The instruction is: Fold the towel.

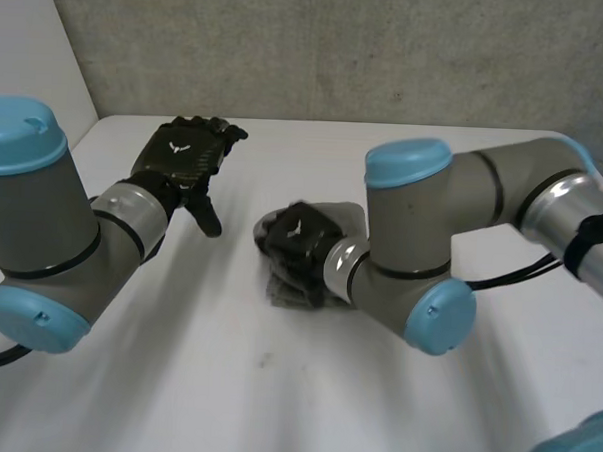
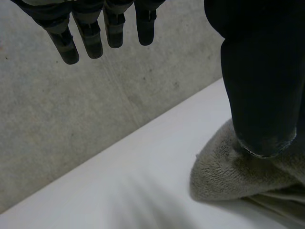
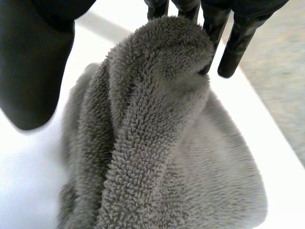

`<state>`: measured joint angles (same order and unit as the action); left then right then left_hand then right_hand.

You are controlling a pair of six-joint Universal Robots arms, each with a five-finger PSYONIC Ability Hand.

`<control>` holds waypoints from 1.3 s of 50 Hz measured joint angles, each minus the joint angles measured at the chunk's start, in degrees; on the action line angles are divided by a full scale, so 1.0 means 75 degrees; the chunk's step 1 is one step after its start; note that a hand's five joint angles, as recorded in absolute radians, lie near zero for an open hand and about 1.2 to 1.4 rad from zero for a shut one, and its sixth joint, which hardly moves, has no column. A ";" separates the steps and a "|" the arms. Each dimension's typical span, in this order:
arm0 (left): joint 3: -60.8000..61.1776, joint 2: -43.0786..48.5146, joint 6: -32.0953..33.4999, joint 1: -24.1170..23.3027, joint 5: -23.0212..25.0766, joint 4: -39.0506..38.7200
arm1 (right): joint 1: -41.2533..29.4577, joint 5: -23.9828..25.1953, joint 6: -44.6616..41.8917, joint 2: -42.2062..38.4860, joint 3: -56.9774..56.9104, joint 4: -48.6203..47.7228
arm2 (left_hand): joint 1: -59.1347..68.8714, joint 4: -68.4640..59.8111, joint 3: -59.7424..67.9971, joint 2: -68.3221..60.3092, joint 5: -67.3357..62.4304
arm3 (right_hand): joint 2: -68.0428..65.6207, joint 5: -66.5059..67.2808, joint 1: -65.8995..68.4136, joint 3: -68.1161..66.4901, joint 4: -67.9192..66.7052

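- Where's the towel (image 1: pixel 284 290)?
- Mid-table (image 1: pixel 175 381), bunched under the right hand (image 1: pixel 293 244). Its fingers (image 3: pixel 233 47) seem to pinch a raised fold.
- And the left hand (image 1: pixel 182 159)?
- Fingers straight, holding nothing, hovering well left of the towel and farther back.

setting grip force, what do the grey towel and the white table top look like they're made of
Grey bunched towel: looks like terry cloth, probably cotton. The finish is matte and fuzzy, with dense raised loops all over its folds.
White table: a smooth, hard top, maybe laminate or painted board. The surface is even with no grain or seams, so the core material stays open.
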<state>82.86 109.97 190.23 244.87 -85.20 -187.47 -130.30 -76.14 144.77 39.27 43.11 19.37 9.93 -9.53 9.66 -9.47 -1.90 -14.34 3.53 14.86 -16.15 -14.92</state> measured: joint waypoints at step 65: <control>-0.3289 0.4119 -0.1087 -0.1629 -0.2083 0.2226 | 0.1248 -0.1185 0.3801 -0.0398 0.0436 -0.0097 | 0.0082 -0.0184 0.0178 -0.0190 -0.0001 | 0.0007 0.0000 -0.0303 0.0259 0.0018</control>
<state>58.19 140.86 182.08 232.66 -100.82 -170.77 -120.94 -85.02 173.28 36.29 46.39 18.64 10.54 -10.90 10.99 -10.89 -1.90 -14.29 3.53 12.59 -14.20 -14.79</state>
